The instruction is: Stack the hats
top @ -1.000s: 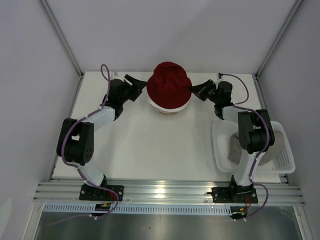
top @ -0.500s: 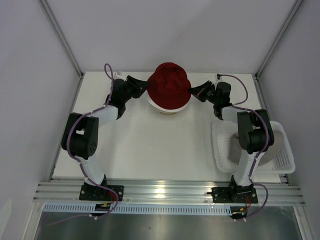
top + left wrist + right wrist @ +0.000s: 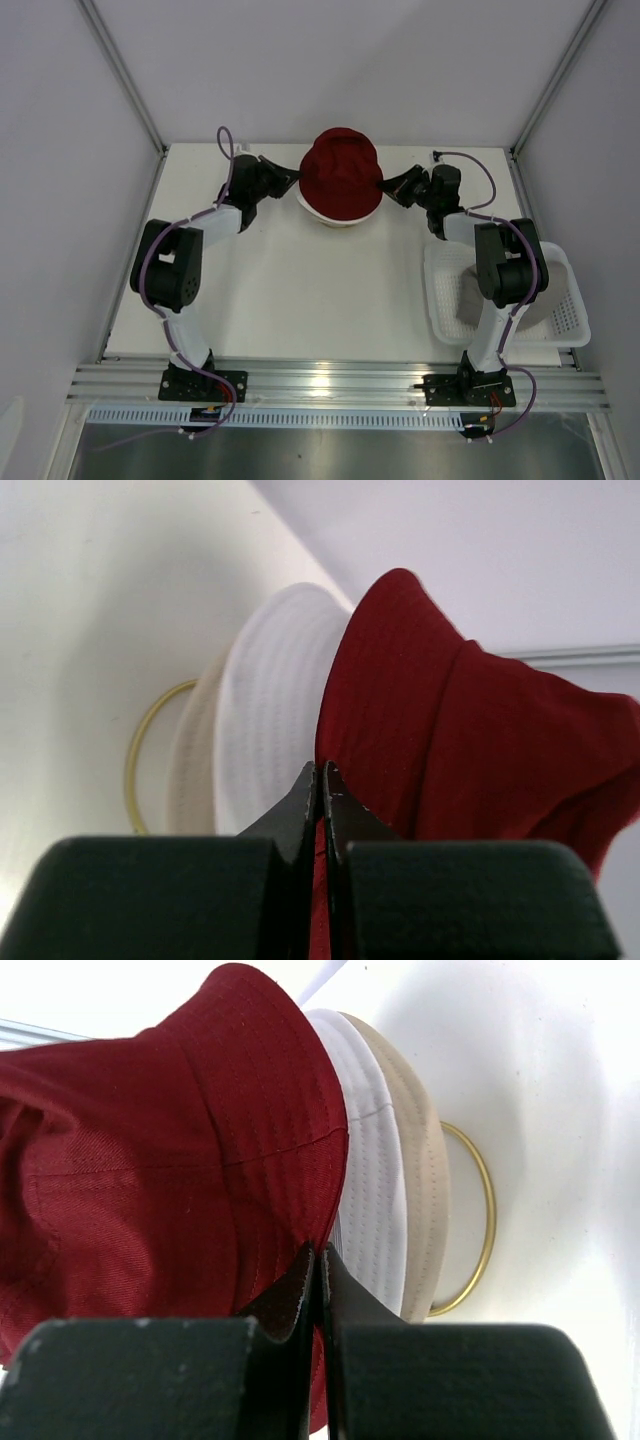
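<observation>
Left end effector point(image 3: 288, 181) clamped on the dark red hat point(image 3: 340, 175) brim, upper centre of the top view. The hat sits over the cream-white hat point(image 3: 335, 217) on the desk point(image 3: 300, 290). Right end effector point(image 3: 386, 185) pinches the opposite brim. Looks like the seating step. Next: pull the brim down evenly, release. Grey hat point(image 3: 466, 300) in basket point(image 3: 565, 325), lower right, not yet stacked. No legible writing.
</observation>
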